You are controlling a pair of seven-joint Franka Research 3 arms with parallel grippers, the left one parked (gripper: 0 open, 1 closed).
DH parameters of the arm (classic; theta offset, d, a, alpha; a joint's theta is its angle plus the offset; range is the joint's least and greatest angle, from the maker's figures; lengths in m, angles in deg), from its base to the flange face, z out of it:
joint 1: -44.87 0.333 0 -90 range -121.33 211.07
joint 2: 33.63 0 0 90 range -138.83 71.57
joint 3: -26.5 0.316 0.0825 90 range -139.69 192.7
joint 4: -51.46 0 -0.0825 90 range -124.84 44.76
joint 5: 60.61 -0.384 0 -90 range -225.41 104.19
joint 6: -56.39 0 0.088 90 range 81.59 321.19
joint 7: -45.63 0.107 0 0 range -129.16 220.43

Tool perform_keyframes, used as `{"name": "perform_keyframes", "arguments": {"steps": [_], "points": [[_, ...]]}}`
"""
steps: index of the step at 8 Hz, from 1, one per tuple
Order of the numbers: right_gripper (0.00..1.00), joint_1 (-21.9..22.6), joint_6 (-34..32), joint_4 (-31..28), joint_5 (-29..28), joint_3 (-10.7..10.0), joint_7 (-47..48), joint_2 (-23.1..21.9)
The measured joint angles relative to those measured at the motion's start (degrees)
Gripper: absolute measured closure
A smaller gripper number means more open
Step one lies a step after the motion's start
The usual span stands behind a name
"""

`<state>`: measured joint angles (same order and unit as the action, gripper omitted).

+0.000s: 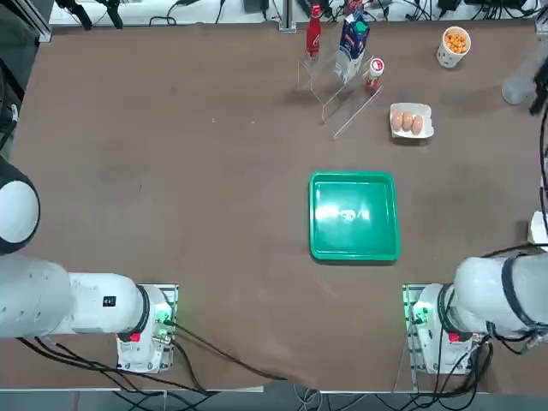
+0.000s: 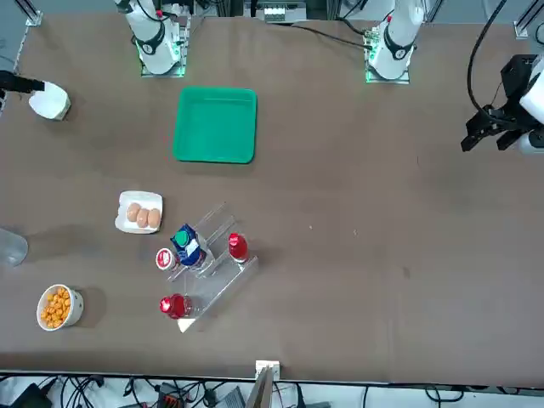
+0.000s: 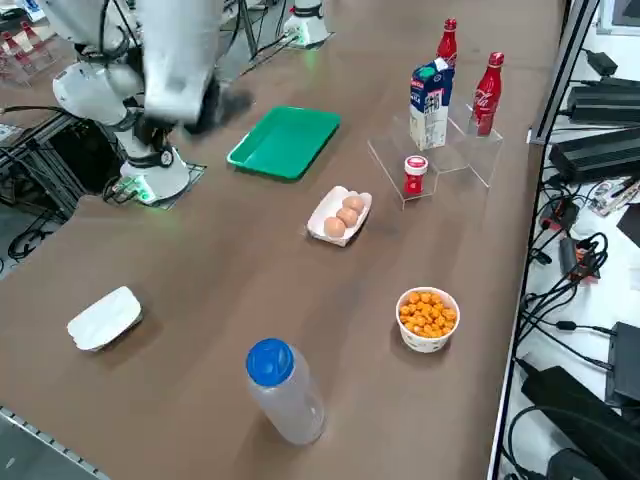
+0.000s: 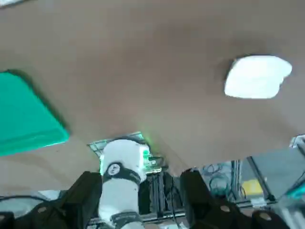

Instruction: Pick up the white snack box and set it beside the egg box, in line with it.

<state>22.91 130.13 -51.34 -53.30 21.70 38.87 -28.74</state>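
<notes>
No readable labels; red cola-type bottles point(image 3: 487, 88) and a blue-white carton point(image 3: 431, 104) sit on a clear stand. Right gripper point(image 4: 138, 191) open, empty, raised near its base beside the green tray point(image 3: 285, 141). White snack box point(image 3: 104, 318) lies well off from it by the table edge, bare tabletop between. Egg box point(image 3: 339, 216) beyond the tray; snack cup point(image 3: 427, 318) and clear bottle point(image 3: 285, 390) farther out.

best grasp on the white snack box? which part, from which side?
The white snack box lies flat and alone near the table edge, clear of the bottle. Probably come straight down and pinch its two long sides across the narrow width; its low shape leaves little to grip sideways. The right tool is open and still away from it.
</notes>
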Motion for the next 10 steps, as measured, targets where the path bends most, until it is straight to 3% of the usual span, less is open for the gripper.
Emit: {"name": "perform_keyframes", "arguments": {"steps": [3, 5, 8, 10], "points": [[0.00, -13.00, 25.86, -18.11, 2.26, -0.19, -3.33, 1.36], [0.00, -19.68, 41.26, -26.87, 2.36, -0.23, -9.07, 1.18], [0.00, -24.28, 62.11, -36.70, 2.38, -0.19, -14.03, 1.77], [0.00, -26.76, 68.97, -39.24, 2.72, -0.13, -17.66, 3.62]]}}
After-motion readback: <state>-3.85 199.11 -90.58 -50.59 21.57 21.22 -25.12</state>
